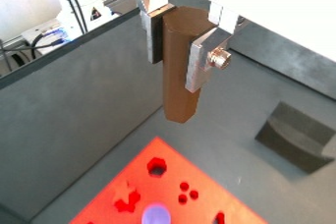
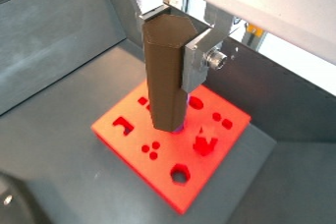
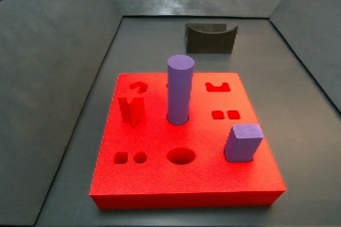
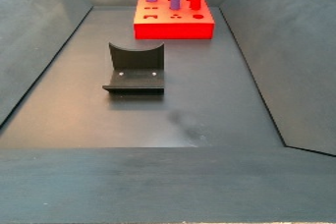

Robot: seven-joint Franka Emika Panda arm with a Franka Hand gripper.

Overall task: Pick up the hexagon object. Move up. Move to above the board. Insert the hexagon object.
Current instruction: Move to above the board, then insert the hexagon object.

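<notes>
The flat silver fingers (image 1: 198, 63) pinch the slim dark-brown hexagon object (image 2: 167, 76) on two sides, so the gripper (image 1: 175, 56) holds it upright in the air above the thick bright-red square board (image 2: 168, 157). In a side view, the dark L-shaped fixture (image 4: 136, 69) stands nearest, with the board at 12 o'clock beyond it, carrying a tall purple cylinder (image 3: 178, 90) and a purple cube (image 3: 244, 142).

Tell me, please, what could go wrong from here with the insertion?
1. The end effector holds the hexagon object high above the board; a small tilt could miss the hole.
2. The purple cylinder and purple cube already stand in the board, so the descent might bump them.
</notes>
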